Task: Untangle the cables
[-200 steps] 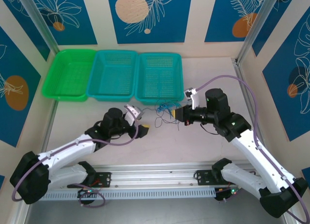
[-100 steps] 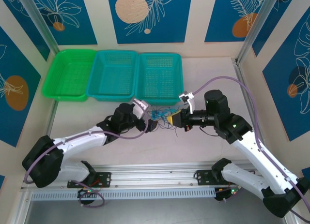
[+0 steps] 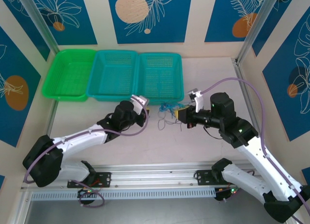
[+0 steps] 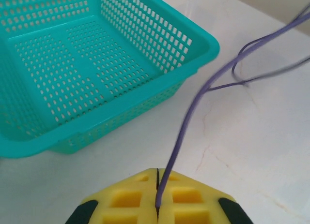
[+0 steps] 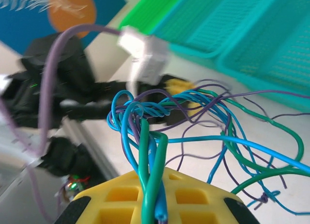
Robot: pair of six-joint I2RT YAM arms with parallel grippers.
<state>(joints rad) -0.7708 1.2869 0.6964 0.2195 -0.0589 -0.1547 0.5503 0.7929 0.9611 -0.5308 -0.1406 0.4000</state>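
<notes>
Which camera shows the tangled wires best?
The right wrist view: the cables are close up, blue, green and purple, pinched in the right gripper. From above they're a scribble; the left wrist sees one purple strand.

Your left end effector (image 3: 144, 113) has swung forward from the open table to the cables (image 3: 167, 112). Its pads, apart 1 second ago, are now pinched on 1 purple wire (image 4: 180, 132). Your right end effector (image 3: 180, 113) has drawn back slightly to the right since half a second ago, taking the cables with it.
</notes>
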